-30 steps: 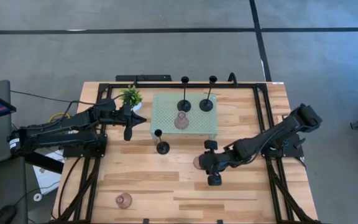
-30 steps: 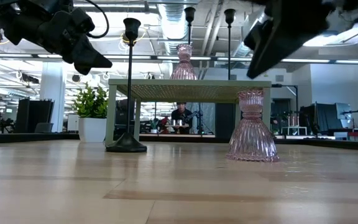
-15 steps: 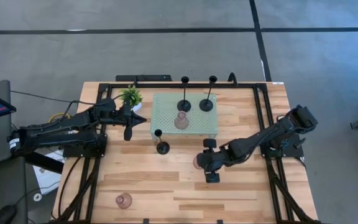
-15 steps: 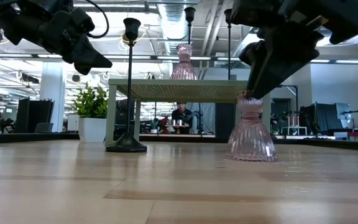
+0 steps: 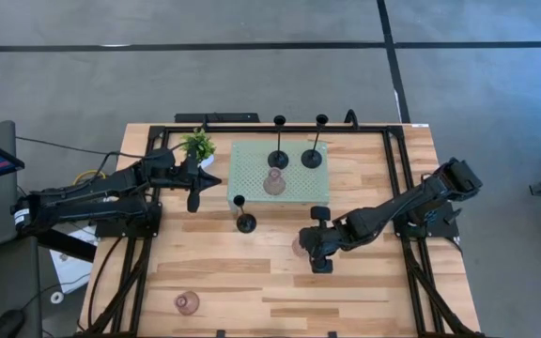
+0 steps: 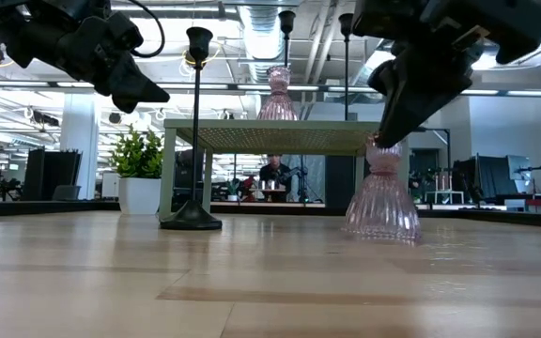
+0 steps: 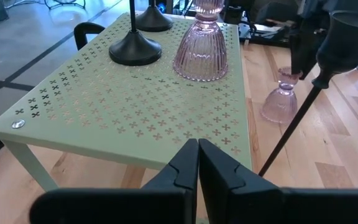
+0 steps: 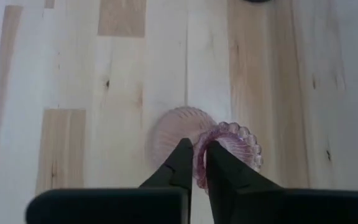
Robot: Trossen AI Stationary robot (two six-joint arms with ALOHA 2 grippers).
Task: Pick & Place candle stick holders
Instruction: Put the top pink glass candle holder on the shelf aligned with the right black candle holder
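My right gripper (image 5: 302, 244) is shut on a squat pink glass holder (image 6: 380, 199) that stands on the table in front of the mint-green stand (image 5: 280, 175). My left gripper (image 5: 216, 182) is shut and empty, in the air at the stand's left end. Two tall black holders (image 5: 278, 160) (image 5: 312, 158) and a second pink holder (image 5: 273, 183) stand on the stand. A third black holder (image 5: 245, 222) stands by its base on the table before the stand. A third pink holder (image 5: 187, 302) stands near the near left corner. My right gripper pinches the beaded rim of the holder's top cup (image 8: 199, 163) between its two fingers, one finger (image 8: 219, 167) over the cup's mouth and one outside. The fingers come slanting down from the table's right. The holder's base (image 6: 380, 225) is on the table.
A small green potted plant (image 5: 198, 146) stands at the stand's far left corner, close to my left gripper. Black frame rails (image 5: 402, 178) run along the table's sides and far edge. Bare wood lies across the near half of the table (image 5: 280, 300).
My right gripper has gone down onto the pink holder's top cup. My left arm has kept still.
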